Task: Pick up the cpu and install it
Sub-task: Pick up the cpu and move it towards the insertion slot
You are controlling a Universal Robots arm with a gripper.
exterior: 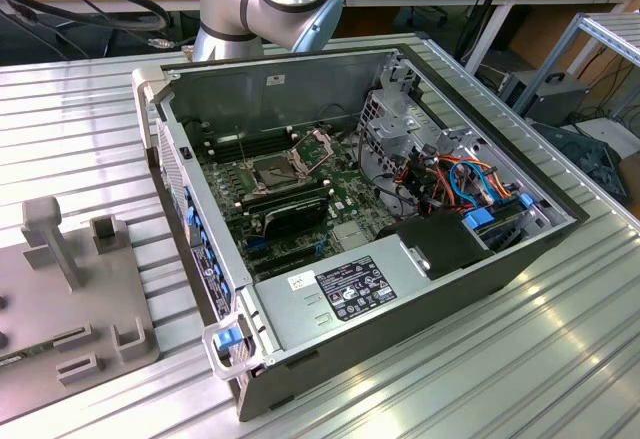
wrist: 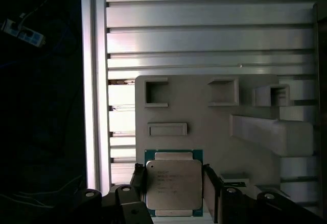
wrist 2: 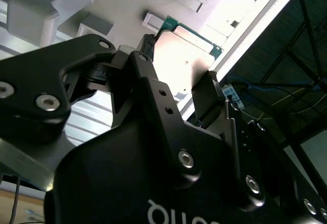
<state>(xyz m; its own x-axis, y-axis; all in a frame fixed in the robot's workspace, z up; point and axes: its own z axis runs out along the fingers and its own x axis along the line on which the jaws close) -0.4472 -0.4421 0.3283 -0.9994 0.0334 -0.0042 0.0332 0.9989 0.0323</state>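
Note:
The cpu is a square chip with a silver lid on a green board. It sits between the two black fingers of my gripper, which is shut on its opposite edges. In the second wrist view the cpu is seen from behind the gripper, held well above the grey fixture plate. The open computer case lies on its side in the exterior view. Its bare processor socket sits on the motherboard with the retention frame flipped up.
The grey fixture plate with raised holders lies on the ribbed aluminium table, near the table's edge. In the exterior view the plate is at the left of the case. Cables, a drive cage and a power supply crowd the case.

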